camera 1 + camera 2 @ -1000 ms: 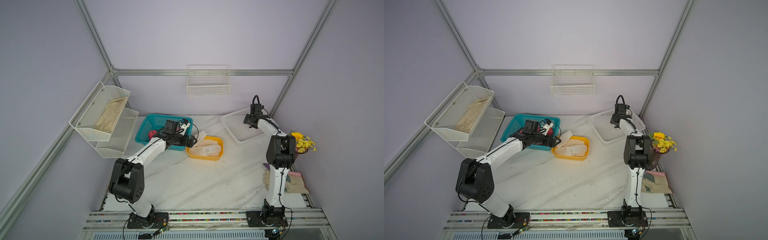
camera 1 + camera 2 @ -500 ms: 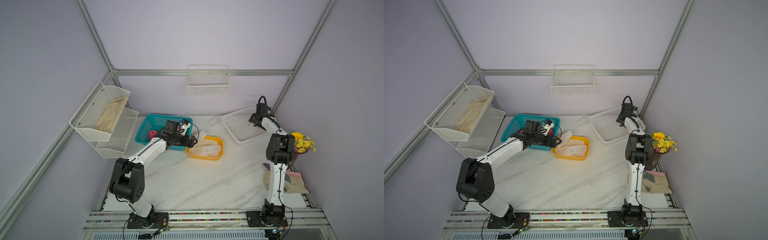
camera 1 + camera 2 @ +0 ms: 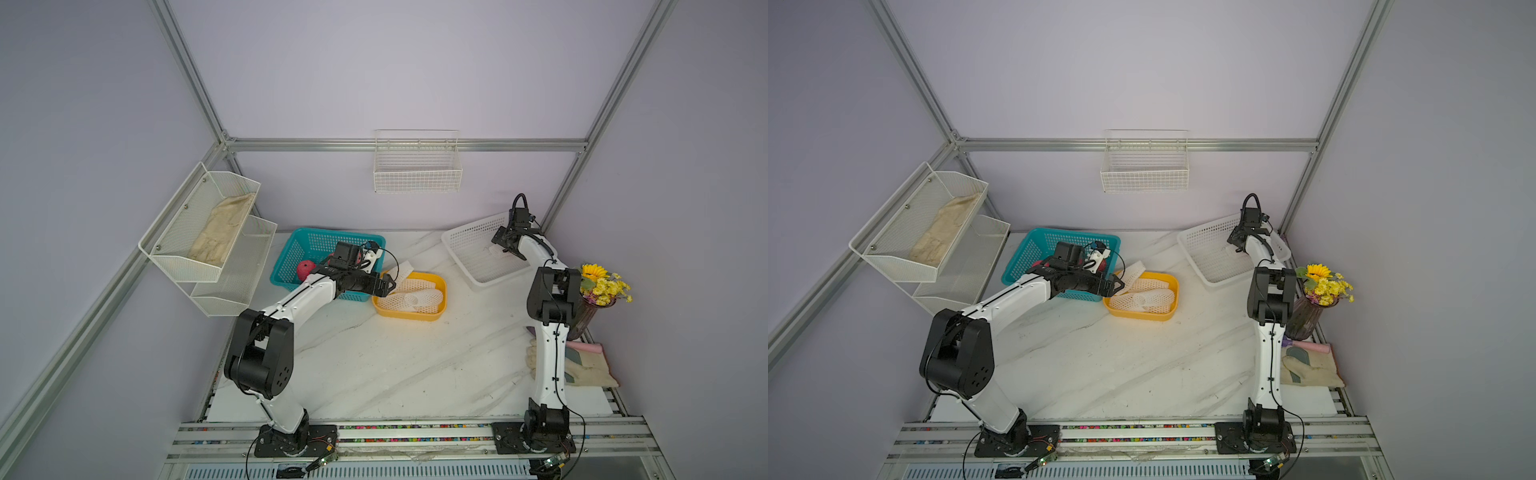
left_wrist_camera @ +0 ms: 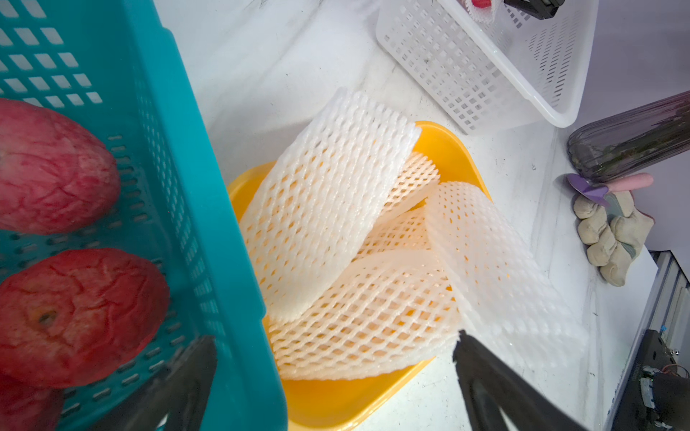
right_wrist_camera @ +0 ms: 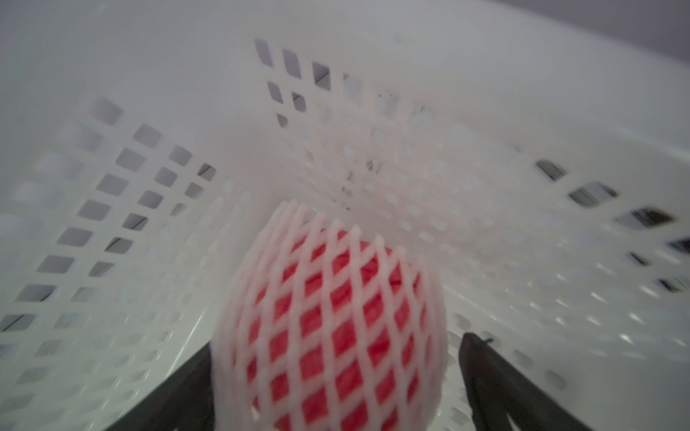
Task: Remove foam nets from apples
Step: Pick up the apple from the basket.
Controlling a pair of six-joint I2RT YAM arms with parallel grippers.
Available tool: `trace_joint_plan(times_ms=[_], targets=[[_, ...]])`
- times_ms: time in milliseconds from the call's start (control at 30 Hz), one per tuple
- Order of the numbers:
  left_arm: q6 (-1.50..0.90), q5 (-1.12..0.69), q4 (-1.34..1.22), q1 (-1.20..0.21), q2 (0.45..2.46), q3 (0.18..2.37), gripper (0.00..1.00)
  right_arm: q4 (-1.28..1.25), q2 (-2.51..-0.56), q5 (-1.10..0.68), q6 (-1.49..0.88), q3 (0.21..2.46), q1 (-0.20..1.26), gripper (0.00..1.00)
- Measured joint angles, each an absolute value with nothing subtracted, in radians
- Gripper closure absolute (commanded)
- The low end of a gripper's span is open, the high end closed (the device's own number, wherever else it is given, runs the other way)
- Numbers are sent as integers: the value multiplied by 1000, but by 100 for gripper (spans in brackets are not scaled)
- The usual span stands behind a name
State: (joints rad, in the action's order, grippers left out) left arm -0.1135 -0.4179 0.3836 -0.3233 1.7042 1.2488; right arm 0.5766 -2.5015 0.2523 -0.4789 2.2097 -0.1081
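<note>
Several empty foam nets (image 3: 415,295) (image 4: 328,209) lie piled in a yellow tray (image 3: 409,316) (image 4: 373,399). My left gripper (image 3: 388,286) (image 4: 335,339) hovers open over the tray's edge beside the teal basket (image 3: 316,245) (image 4: 194,186) and holds nothing. Bare red apples (image 3: 304,269) (image 4: 82,317) lie in the teal basket. In the white basket (image 3: 469,249) (image 5: 149,112) an apple still in its net (image 5: 332,317) sits between the fingers of my right gripper (image 3: 505,249) (image 5: 336,343). That gripper is open, with a gap on one side.
A vase of yellow flowers (image 3: 598,291) stands right of the right arm, with cloth gloves (image 3: 582,365) in front of it. A two-tier mesh shelf (image 3: 208,232) hangs on the left wall, and a wire basket (image 3: 417,174) on the back wall.
My right gripper shifted a little over the white basket and came down slightly around the netted apple. The left arm has stayed where it was, still open.
</note>
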Motion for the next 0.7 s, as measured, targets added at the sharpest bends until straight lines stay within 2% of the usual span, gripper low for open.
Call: trace_joint_plan(times_ms=[233,700], targets=[[-117,-418,383,-323,1707,1249,0,516,-2535,257,-503,2208,-109,4],[-121,-417,383,-323,1707,1249,0,406,-2530,241,-535,2157,-111,33]])
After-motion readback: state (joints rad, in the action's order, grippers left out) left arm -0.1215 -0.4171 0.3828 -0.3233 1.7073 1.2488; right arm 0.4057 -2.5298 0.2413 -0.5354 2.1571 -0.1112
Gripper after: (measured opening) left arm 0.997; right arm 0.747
